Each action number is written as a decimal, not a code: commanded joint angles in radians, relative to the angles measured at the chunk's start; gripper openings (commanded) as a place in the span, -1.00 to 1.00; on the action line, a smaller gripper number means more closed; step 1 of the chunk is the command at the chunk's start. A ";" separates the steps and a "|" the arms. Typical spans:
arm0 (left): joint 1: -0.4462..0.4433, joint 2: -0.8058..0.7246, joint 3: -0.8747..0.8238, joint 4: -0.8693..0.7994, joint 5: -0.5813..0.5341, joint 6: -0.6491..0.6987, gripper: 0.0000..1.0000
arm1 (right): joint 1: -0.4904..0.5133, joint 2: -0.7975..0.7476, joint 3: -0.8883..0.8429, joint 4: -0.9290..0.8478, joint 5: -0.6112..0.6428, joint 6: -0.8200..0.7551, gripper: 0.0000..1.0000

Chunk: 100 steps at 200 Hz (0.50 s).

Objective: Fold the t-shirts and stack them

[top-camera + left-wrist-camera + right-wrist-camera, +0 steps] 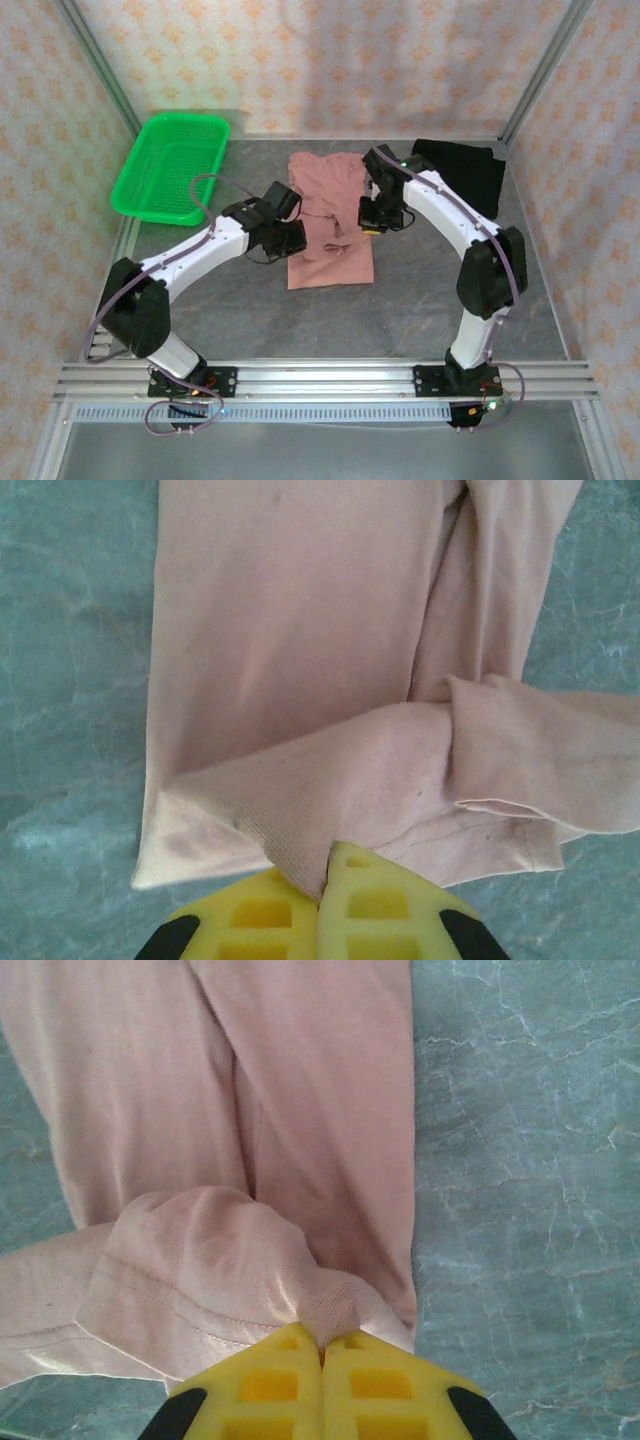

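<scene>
We see the dusty salmon-pink soft cloth t-shirt [330, 225] lying near the middle of the grey marbled table [400, 310], a little toward the far side, between the two arms. It is partly folded into a long shape, with its near edge straight and its far part more wrinkled.

The left gripper [290, 238] is at the left edge of this shirt. In the left wrist view the left gripper [325, 880] is clenched: its yellow fingers [260, 910] are pressed together with a pinch of the pink cloth [300, 660] between them. From this pinch a fold of the cloth is raised and pulled across the flat part of the shirt.

The right gripper [375, 215] is at the right edge of the same shirt. In the right wrist view the right gripper [321, 1345] is also clenched, and its yellow fingers [380, 1385] hold a small bunch of the pink cloth [300, 1110]. A rounded fold with a stitched hem lies just to the left of this bunch.

The plain black cloth t-shirt [465, 170] lies flat at the far right corner of the table, apart from the pink one and partly behind the right arm. The bright green plastic mesh basket [160, 215] stands at the far left corner, well apart from both shirts.
</scene>
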 commanded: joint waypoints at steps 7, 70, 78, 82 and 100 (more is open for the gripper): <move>0.023 0.057 0.057 -0.018 0.005 0.046 -0.96 | -0.019 0.068 0.058 -0.032 0.009 -0.037 -1.00; 0.089 0.148 0.104 0.001 0.015 0.085 -0.96 | -0.038 0.184 0.153 -0.039 0.001 -0.056 -1.00; 0.097 0.155 0.110 0.005 0.019 0.089 -0.96 | -0.037 0.197 0.166 -0.042 0.003 -0.059 -1.00; 0.102 0.158 0.114 0.005 0.021 0.091 -0.96 | -0.037 0.204 0.172 -0.044 0.004 -0.059 -1.00; 0.116 0.183 0.140 0.008 0.035 0.102 -0.96 | -0.040 0.232 0.200 -0.053 0.004 -0.064 -1.00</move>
